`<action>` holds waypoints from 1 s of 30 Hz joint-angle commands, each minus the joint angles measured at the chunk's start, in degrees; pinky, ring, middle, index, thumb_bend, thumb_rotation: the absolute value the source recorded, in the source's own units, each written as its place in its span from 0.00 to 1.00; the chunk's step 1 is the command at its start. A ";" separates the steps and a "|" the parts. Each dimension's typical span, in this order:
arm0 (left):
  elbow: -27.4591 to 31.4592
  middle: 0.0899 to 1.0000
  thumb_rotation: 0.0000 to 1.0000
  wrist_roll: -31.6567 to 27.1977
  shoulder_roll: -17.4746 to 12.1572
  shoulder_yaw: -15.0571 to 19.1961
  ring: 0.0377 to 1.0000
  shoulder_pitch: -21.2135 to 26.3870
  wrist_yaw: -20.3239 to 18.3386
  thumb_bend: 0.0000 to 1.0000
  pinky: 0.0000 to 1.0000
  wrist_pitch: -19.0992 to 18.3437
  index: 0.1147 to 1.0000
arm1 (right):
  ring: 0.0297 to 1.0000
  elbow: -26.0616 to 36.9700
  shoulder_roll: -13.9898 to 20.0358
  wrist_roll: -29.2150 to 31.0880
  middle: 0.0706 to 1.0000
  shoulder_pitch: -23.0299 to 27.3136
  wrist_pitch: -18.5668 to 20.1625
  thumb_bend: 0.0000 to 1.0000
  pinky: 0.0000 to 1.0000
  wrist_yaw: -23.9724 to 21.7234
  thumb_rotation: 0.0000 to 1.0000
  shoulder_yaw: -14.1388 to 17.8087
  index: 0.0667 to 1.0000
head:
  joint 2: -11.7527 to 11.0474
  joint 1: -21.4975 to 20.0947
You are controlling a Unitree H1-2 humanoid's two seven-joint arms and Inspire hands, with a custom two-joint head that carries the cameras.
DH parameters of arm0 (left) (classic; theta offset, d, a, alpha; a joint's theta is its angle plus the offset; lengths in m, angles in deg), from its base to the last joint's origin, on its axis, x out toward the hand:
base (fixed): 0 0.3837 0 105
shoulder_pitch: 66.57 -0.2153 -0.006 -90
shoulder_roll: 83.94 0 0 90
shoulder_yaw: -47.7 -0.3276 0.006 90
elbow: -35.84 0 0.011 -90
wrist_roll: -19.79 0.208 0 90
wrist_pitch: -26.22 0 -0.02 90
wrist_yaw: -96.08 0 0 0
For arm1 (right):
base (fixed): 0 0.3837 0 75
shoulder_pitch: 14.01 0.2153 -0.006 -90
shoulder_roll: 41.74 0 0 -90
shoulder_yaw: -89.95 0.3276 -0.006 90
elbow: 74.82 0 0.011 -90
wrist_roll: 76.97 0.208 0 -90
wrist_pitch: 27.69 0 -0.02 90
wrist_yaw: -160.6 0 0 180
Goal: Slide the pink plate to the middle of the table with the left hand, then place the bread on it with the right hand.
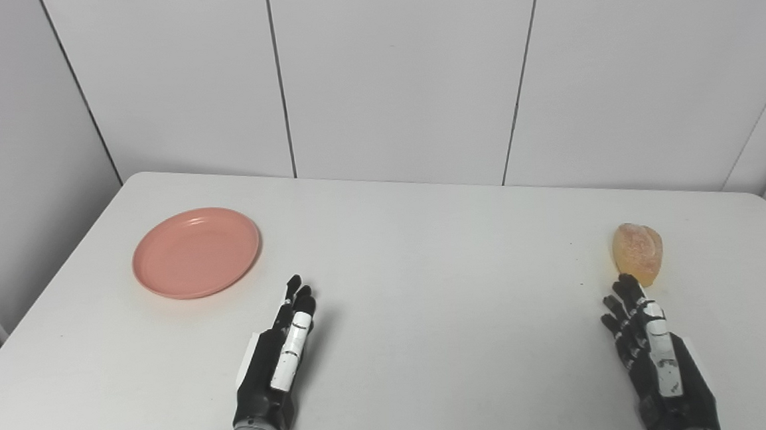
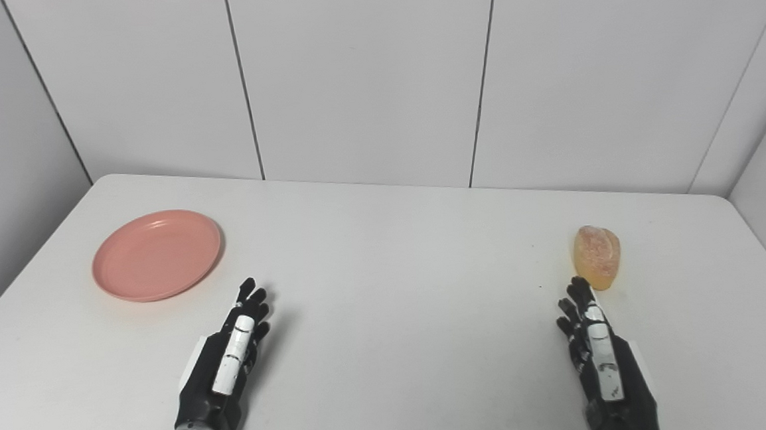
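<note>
Pink plate (image 1: 196, 253) sits far left on the white tabletop (image 1: 426, 272), empty; looks light, rigid, likely slides easily by its near rim. Left hand (image 1: 285, 354) released, near it. Bread (image 1: 637, 253) far right, probably soft; right hand (image 1: 651, 351) released, fingertips just beside it.

A white table (image 1: 426, 272) with rounded far corners stands against pale panelled walls. Two things lie directly on it, well apart — a pink plate (image 1: 196, 253) near the far left corner, lying flat and bare, and a golden-brown piece of bread (image 1: 637, 252) toward the right edge. The broad middle stretch between them is plain white surface.
</note>
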 commanded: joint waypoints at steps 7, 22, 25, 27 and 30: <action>-2.28 1.00 0.90 1.53 0.48 -1.20 1.00 -1.75 1.25 0.65 1.00 5.68 1.00 | 1.00 -2.04 0.93 0.79 1.00 -0.18 -2.59 0.73 1.00 -1.69 0.94 0.71 1.00 | -1.46 0.96; -3.60 1.00 0.92 2.48 0.74 -2.28 1.00 -2.26 2.20 0.66 1.00 7.46 1.00 | 1.00 -3.06 1.02 0.82 1.00 -0.67 -4.41 0.71 1.00 -2.28 0.95 0.80 1.00 | -4.32 2.64; -4.17 1.00 0.93 2.74 0.54 -2.46 1.00 -2.40 2.09 0.66 1.00 8.13 1.00 | 1.00 -3.40 0.86 0.75 1.00 -0.67 -4.77 0.70 1.00 -2.23 0.95 0.78 0.99 | -4.97 2.66; -4.47 1.00 0.93 2.57 0.49 -2.48 1.00 -2.41 1.98 0.66 1.00 8.45 1.00 | 1.00 -3.74 0.84 0.72 1.00 -0.64 -4.99 0.70 1.00 -2.30 0.95 0.72 0.99 | -5.30 2.54; -4.99 1.00 0.92 2.10 0.45 -2.30 1.00 -2.10 1.86 0.65 1.00 8.82 1.00 | 0.99 -4.12 0.73 0.52 1.00 -0.49 -5.12 0.70 1.00 -2.12 0.95 0.62 0.99 | -5.84 2.49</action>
